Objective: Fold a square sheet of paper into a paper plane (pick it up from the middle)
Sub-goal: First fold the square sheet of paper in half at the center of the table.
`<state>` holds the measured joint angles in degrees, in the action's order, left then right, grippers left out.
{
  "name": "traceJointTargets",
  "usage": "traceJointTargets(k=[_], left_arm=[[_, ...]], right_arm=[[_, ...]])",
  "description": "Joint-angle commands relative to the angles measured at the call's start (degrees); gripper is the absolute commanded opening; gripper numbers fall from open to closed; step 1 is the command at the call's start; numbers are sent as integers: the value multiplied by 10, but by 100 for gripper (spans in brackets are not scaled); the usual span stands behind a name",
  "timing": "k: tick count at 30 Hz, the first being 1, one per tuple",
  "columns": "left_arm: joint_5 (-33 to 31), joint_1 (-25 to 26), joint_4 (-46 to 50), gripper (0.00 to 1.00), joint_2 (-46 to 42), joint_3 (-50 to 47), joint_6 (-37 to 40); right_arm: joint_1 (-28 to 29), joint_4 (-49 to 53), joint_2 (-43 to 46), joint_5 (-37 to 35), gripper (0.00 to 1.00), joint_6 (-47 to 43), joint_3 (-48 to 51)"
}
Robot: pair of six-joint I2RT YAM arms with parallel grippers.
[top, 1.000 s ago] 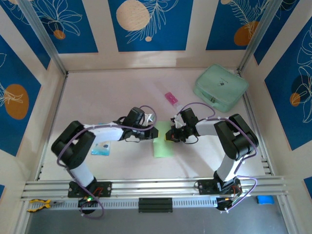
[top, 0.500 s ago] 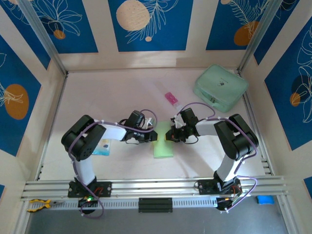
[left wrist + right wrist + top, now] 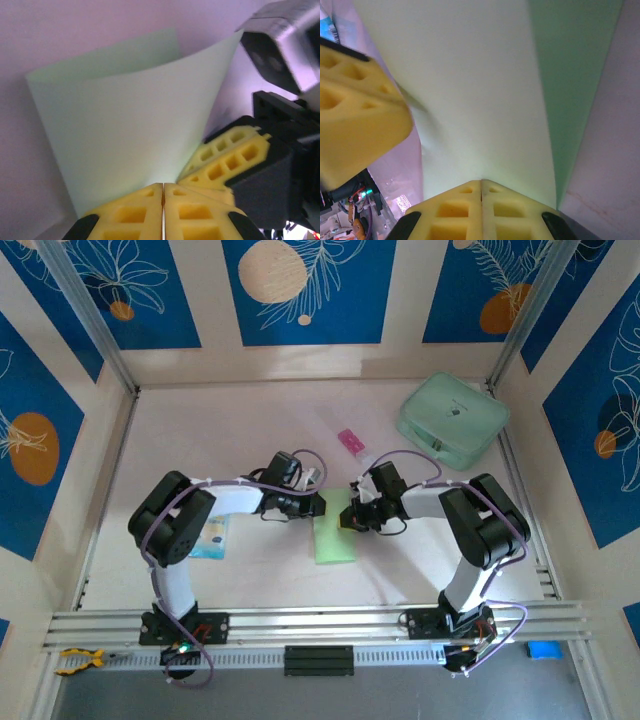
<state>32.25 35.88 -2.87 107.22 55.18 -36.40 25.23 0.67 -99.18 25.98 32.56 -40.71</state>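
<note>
Paper sheet (image 3: 335,540), pale lime-green, table centre, far end lifted and curling. Left gripper (image 3: 318,506) nearly closed beside the sheet, right gripper (image 3: 346,518) clenched on that end, close together. Judged light, floppy, easily creased or torn; pinch edges gently.

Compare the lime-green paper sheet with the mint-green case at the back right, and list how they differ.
The square sheet of paper is thin and small; the mint-green case is bulky, rounded and far larger. The sheet is curled upward, pinched by the right gripper; the case lies flat and untouched. The sheet is yellower, the case bluer. Both are pale green.
</note>
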Motion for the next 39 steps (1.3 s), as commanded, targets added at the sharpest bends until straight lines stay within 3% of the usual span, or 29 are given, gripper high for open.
traceJointTargets(k=[1,7,16,27,39], left_arm=[[-17,-11,22,10,36,-10,18],[1,-19,-1,10,46,-25,2],[31,-33,9,11,39,32,-16],[29,-53,16,11,86,62,-10],[-51,-67,52,9,91,72,-53]], right_arm=[[-3,46,-16,-39,0,-14,19],[-3,46,-15,-39,0,-15,20],[-4,46,-19,-38,0,-17,19],[-6,43,-28,-37,0,-18,20],[-7,42,-24,-29,0,-19,23]])
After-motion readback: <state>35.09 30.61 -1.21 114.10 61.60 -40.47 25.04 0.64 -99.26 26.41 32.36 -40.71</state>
